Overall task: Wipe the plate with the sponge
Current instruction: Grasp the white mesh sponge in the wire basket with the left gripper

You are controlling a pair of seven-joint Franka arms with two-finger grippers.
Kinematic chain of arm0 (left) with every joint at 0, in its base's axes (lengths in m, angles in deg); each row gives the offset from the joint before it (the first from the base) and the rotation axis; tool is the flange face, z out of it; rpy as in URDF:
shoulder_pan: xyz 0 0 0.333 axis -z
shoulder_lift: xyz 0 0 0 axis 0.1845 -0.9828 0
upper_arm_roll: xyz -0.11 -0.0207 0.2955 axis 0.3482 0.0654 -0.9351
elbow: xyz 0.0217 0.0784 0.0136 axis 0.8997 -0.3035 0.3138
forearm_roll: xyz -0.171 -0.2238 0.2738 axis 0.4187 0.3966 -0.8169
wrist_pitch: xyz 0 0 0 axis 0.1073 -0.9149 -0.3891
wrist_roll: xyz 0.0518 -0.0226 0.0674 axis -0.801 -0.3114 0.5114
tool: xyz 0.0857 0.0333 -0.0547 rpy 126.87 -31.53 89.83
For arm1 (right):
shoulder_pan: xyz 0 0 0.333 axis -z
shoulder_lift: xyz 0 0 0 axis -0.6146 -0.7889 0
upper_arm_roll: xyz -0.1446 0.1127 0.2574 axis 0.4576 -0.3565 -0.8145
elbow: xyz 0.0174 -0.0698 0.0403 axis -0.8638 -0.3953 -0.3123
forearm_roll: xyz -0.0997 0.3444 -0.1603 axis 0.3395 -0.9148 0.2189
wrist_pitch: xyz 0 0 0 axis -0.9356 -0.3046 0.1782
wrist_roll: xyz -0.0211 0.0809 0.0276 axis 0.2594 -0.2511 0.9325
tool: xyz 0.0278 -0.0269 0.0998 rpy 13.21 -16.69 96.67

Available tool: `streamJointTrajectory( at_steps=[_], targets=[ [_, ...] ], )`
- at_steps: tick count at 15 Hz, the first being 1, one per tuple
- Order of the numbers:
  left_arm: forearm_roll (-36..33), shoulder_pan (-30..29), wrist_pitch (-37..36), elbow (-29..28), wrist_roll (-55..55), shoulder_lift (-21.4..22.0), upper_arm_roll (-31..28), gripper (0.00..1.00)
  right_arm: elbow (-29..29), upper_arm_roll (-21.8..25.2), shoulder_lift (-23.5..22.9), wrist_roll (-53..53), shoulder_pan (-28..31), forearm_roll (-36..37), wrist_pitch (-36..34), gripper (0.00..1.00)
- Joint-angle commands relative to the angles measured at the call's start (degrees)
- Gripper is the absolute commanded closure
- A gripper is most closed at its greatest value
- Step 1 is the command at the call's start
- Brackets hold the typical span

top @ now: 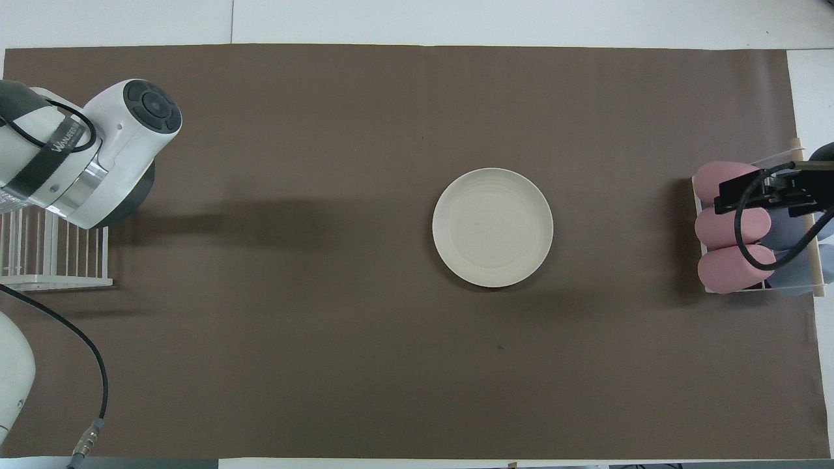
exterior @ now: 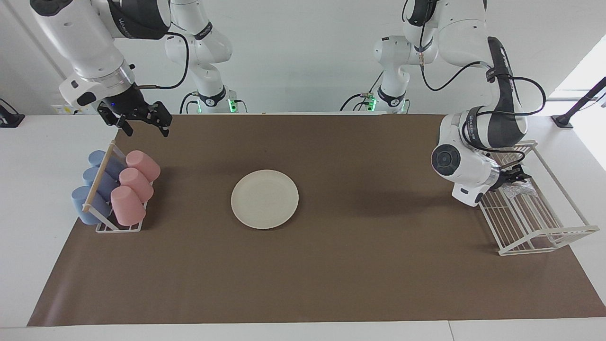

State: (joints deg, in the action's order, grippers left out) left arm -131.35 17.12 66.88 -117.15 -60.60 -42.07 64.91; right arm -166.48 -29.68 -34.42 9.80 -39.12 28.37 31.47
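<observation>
The cream-white plate (exterior: 264,199) lies flat in the middle of the brown mat, and it also shows in the overhead view (top: 492,227). The silvery speckled sponge (exterior: 519,191) lies in the white wire rack (exterior: 544,239) at the left arm's end of the table. My left gripper (exterior: 515,178) is down inside that rack, right at the sponge. In the overhead view the arm's wrist hides the left gripper, but part of the sponge shows at the left edge. My right gripper (exterior: 144,124) is open and empty, raised over the cup rack; it also shows in the overhead view (top: 756,194).
A cup rack with three pink cups (exterior: 135,182) and three blue cups (exterior: 94,187) under a wooden bar stands at the right arm's end. The wire rack (top: 58,281) sits at the mat's edge. Bare brown mat (exterior: 378,265) surrounds the plate.
</observation>
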Motion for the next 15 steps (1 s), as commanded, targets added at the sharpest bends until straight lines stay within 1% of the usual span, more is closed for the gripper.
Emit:
streamJointTrajectory(
  at_steps=[1, 2, 3, 7, 9, 11, 13, 15],
  targets=[
    [-0.03, 0.28, -0.81, 1.31, -0.03, -0.48, -0.02, 0.88, 0.62, -0.52, 0.27, 1.45, 0.15, 1.17, -1.68, 0.00],
    [0.06, 0.37, -0.81, 1.31, -0.03, -0.57, -0.02, 0.97, 0.62, -0.52, 0.27, 1.45, 0.15, 1.08, -1.68, 0.00],
    [0.14, 0.37, -0.81, 1.39, -0.12, -0.57, -0.02, 1.00, 0.62, -0.52, 0.27, 1.45, 0.15, 1.08, -1.68, 0.00],
    [0.32, 0.28, -0.72, 1.57, -0.03, -0.48, 0.07, 1.00, 0.62, -0.52, 0.27, 1.45, 0.15, 1.08, -1.68, 0.00],
    [2.41, 0.19, -0.89, 3.32, -0.12, -0.48, 0.07, 1.00, 0.62, -0.52, 0.27, 1.45, 0.15, 1.08, -1.68, 0.00],
    [7.41, 0.02, -3.95, 8.04, -0.47, -0.22, 0.15, 1.00, 0.62, -0.52, 0.27, 1.45, 0.06, 1.08, -1.68, 0.00],
    [18.01, 0.02, -9.04, 13.32, -0.39, 0.40, 0.16, 1.00, 0.62, -0.52, 0.27, 1.45, 0.15, 1.08, -1.68, 0.00],
    [27.08, 0.11, -13.09, 18.15, -0.21, 0.49, 0.07, 1.00, 0.62, -0.52, 0.27, 1.71, 0.06, 1.08, -1.68, 0.00]
  ],
)
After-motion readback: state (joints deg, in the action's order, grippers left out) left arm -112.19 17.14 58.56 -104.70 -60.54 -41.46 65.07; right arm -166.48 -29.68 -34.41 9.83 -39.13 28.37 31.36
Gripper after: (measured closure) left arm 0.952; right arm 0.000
